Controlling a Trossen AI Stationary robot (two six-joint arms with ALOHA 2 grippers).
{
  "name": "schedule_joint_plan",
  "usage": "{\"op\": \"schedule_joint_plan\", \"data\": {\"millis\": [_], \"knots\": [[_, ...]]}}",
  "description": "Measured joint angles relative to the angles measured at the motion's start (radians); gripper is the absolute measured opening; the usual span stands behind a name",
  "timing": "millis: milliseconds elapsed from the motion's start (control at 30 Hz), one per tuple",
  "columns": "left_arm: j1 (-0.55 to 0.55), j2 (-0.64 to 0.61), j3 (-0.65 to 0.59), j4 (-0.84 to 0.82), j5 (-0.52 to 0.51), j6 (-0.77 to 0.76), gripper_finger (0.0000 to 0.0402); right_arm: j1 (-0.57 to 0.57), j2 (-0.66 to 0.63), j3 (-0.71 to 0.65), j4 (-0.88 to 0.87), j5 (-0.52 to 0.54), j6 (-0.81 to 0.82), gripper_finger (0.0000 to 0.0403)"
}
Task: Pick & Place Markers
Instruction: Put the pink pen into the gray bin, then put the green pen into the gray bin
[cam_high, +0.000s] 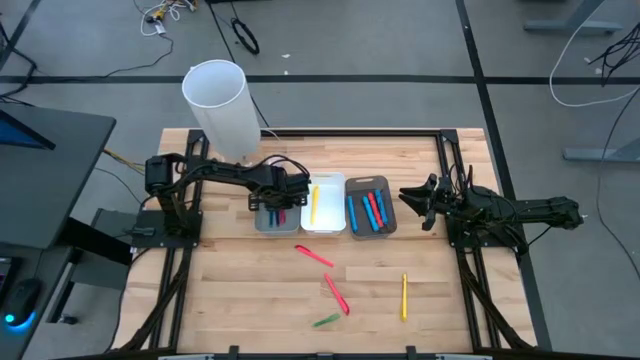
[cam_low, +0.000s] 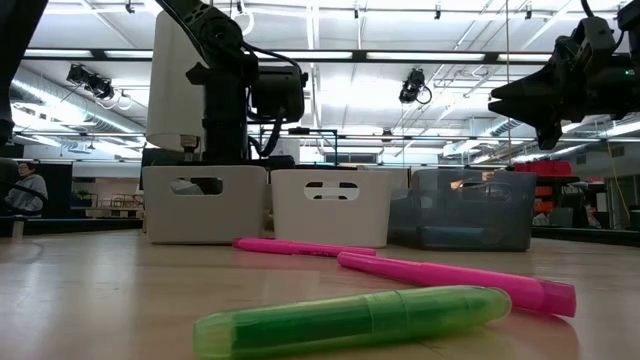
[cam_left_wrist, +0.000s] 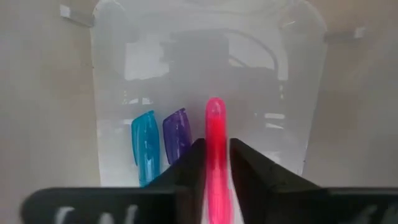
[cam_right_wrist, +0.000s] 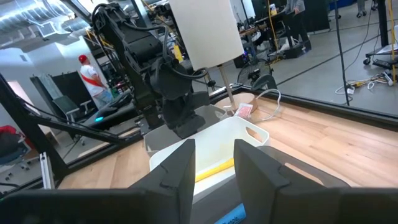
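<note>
on the wooden table (cam_high: 240, 290), loose markers (cam_high: 330, 290) lie before three bins (cam_high: 325, 205).

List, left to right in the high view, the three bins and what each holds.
Left bin: left gripper with pink marker → white bin: yellow marker → grey bin: blue and red markers.

Four cameras: one overhead, one at tabletop level, one on each wrist.

The high view looks straight down on the whole tabletop (cam_high: 250, 290). The low view sits close behind the green marker (cam_low: 350, 318) near the front edge, facing the three bins (cam_low: 330, 205). The left wrist view peers closely into the left bin (cam_left_wrist: 112, 87); the right wrist view looks across the white bin (cam_right_wrist: 249, 134) toward the left arm (cam_right_wrist: 161, 81).
</note>
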Motion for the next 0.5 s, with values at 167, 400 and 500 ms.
{"op": "schedule_joint_plan", "data": {"millis": [167,400,500], "knots": [[0.000,0.000,0.000,0.000,0.000,0.008,0.0156,0.000,0.000,0.000,0.000,0.000,0.000,0.0111],[0.000,-0.004,0.011,0.003,0.024,0.059,0.0262,0.000,0.000,0.000,0.000,0.000,0.000,0.0111],[0.000,-0.020,0.027,-0.015,0.016,0.108,0.0281,0.000,0.000,0.000,0.000,0.000,0.000,0.0111]]}}
